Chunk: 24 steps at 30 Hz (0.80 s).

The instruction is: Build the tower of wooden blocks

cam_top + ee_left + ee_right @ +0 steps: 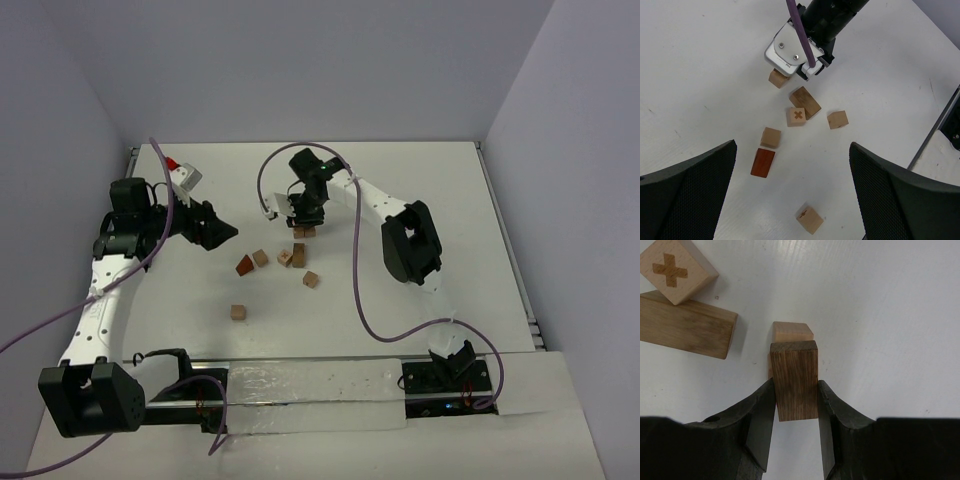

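**Seating the Dark Block on the Pale Cube**

The right claw [795, 385] is clenched on a dark block [794, 365], gripping it by its two long sides with a long face toward the wrist camera. A pale cube [792, 331] sits on the desk [890, 315] directly beyond the held block. Whether the two touch cannot be told.

Procedure, as judged from this position:
1. Square the dark block's edges to the pale cube before lowering. The cube looks narrow, so an offset would likely tip the stack.
2. Lower straight down, and release only once the block rests flat.
3. Withdraw vertically, avoiding the long block [687, 330] and the crossed cube [676, 270] close by on the left.

Pose: the right arm reaches toward the far middle of the desk, wrist pitched steeply down. The left claw [792, 147] hangs released, jaws wide, above the loose pieces, with the reddish wedge [763, 162] lying beneath it, apart from the stack.
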### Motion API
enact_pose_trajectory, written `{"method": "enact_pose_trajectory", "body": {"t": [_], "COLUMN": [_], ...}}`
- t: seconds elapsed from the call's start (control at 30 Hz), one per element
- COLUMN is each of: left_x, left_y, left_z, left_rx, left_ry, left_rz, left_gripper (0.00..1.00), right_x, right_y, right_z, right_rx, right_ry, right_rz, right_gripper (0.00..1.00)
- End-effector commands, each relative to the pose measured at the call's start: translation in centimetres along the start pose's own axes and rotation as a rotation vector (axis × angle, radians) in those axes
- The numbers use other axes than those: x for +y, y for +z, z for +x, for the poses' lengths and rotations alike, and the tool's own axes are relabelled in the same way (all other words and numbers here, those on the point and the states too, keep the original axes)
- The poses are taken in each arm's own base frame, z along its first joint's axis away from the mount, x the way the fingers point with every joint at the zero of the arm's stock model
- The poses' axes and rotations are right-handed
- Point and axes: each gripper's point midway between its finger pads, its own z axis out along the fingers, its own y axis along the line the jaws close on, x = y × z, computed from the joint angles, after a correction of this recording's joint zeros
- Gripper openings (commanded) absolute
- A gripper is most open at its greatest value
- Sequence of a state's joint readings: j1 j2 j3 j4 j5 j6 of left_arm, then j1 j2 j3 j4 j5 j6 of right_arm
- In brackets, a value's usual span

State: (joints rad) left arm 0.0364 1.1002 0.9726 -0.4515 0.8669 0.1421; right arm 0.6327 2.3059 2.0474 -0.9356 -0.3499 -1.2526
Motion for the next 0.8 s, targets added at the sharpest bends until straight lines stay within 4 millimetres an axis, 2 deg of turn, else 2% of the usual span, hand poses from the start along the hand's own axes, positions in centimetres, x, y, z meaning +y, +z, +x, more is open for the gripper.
{"method": "enact_pose_trajectory", "body": {"t": [0.0,0.77], "left_x": [0.13,1.06], "left_y": [-0.16,-0.05], "left_z": [-2.03,-2.2], "left_rx": [-0.046,-0.044], "left_ry": [0.047,0.046], "left_rz": [0.007,-0.035], "left_gripper": [0.99,0.99], "right_x": [-1.28,-1.45], "right_y": [-0.38,0.57], "right_z": [-1.09,-0.71], "right_rx": [-0.014,-0.007], "right_ry": [-0.004,0.048], "right_rz": [0.038,0.042], "right_gripper": [0.13,0.19]}}
